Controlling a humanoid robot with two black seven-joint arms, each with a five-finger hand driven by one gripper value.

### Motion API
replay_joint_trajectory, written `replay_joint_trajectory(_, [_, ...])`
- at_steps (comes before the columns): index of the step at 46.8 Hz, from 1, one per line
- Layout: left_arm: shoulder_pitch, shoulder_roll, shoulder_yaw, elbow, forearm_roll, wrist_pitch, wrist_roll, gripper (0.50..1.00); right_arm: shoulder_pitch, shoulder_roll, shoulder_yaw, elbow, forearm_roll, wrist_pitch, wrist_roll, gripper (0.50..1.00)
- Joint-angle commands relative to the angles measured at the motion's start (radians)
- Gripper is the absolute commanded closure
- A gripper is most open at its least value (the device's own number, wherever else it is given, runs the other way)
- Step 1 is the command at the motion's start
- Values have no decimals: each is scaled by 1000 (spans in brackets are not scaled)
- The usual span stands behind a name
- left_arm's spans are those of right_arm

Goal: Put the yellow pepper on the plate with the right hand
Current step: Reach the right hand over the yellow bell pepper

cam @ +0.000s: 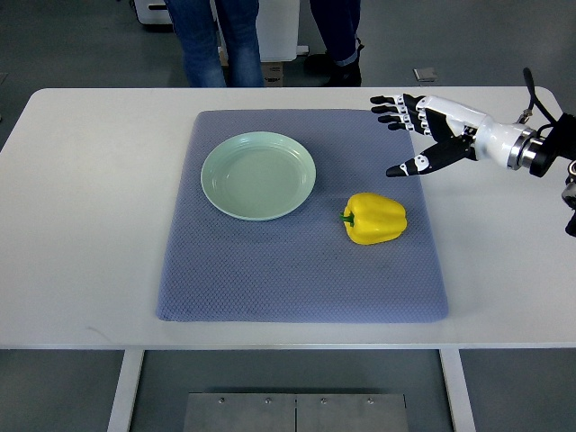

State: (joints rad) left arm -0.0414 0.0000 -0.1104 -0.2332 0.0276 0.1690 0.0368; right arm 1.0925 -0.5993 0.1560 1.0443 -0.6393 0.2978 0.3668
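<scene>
Top view: yellow pepper [375,219] lies sideways, stem pointing left toward plate [258,175]; right robot hand [423,135] spread, empty.

Bright, even light falls from overhead, so the white desk [81,225] glows softly without harsh glare. Shadows stay faint, just a thin dark edge under the mat [270,288]. Everything looks sharp, edges included.

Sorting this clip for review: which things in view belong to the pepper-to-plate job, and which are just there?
Part of the job:
yellow pepper, lying on the mat
green plate, empty
right hand, open, beyond the pepper

Just there:
blue-grey mat
white table
people's legs standing behind the table
</scene>
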Motion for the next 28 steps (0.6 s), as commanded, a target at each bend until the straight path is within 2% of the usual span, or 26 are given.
replay_joint_trajectory(1, [0,0,0,0,0,0,0,500,27,1,-49,19,-2,0,3,571])
replay_joint_trajectory(14, [0,0,0,0,0,0,0,500,121,9,-219,40,-10,-3,12,571])
replay_joint_trajectory(28, [0,0,0,0,0,0,0,500,145,33,-291,40,-33,-16,12,586])
